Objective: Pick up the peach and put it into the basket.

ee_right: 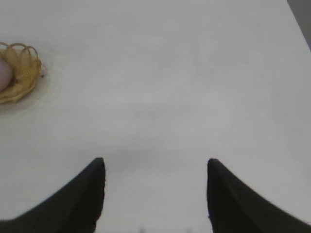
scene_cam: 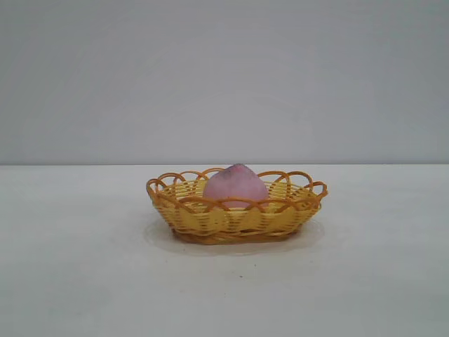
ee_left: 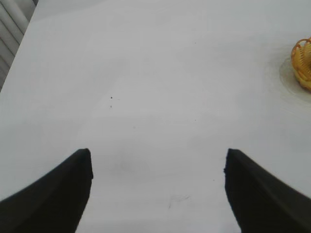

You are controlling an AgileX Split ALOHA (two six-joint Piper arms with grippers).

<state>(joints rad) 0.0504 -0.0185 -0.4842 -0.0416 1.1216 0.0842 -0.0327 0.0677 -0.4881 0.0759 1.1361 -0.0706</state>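
Peach [scene_cam: 236, 185] inside basket [scene_cam: 210, 221]; both pincers [ee_left: 158, 189] [ee_right: 155, 194] agape, well apart.

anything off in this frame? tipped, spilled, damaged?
Nothing stands out. The peach sits inside the basket, pointed end up, and the basket rests flat on the table. The left claw and right claw are both open over bare table, away from the basket.

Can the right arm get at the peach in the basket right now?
Probably yes. The peach sits uncovered in the wicker basket, and the right gripper has its jaws open above bare table, nothing between them.
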